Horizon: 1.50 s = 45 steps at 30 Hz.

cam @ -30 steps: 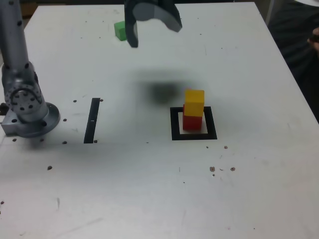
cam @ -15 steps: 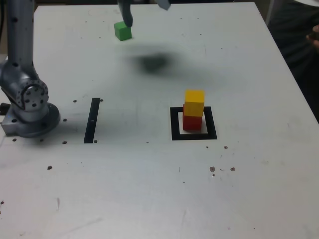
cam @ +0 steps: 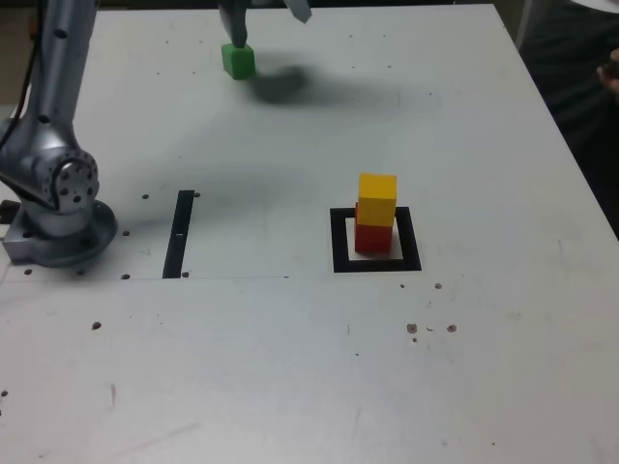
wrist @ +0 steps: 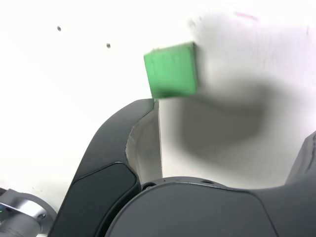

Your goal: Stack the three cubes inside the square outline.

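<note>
Spreading wide near the green cube (cam: 239,62), the gripper (cam: 265,26) holds nothing, presumably to fit around it.

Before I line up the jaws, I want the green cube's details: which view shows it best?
The wrist view: there the green cube appears large and unobstructed, though slightly blurred. The exterior view shows it small, near the table's far edge, close to a jaw tip.

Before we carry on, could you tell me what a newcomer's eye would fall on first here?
Probably the yellow cube on the red cube, inside the black square outline. Next, the green cube, alone near the table's far edge beneath the open gripper.
</note>
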Each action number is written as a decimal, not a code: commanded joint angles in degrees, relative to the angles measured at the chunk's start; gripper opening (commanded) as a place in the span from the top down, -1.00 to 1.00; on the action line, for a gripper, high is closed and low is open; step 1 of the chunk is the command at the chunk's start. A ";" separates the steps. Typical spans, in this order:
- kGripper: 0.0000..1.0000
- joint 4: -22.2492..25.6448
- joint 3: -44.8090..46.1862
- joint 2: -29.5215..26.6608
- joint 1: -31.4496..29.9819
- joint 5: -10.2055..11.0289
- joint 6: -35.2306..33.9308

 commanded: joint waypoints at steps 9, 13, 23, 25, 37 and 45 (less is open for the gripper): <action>-1.00 2.11 -0.86 3.33 4.04 1.00 1.16; -1.00 2.35 -0.74 4.30 5.08 0.99 2.04; -0.87 2.89 -1.77 7.65 6.99 0.44 3.68; -0.78 3.32 -2.37 8.43 7.06 0.13 4.02; 0.32 3.23 -5.10 10.33 6.86 -0.85 4.83; 0.44 3.14 -5.44 10.59 6.67 -1.77 5.33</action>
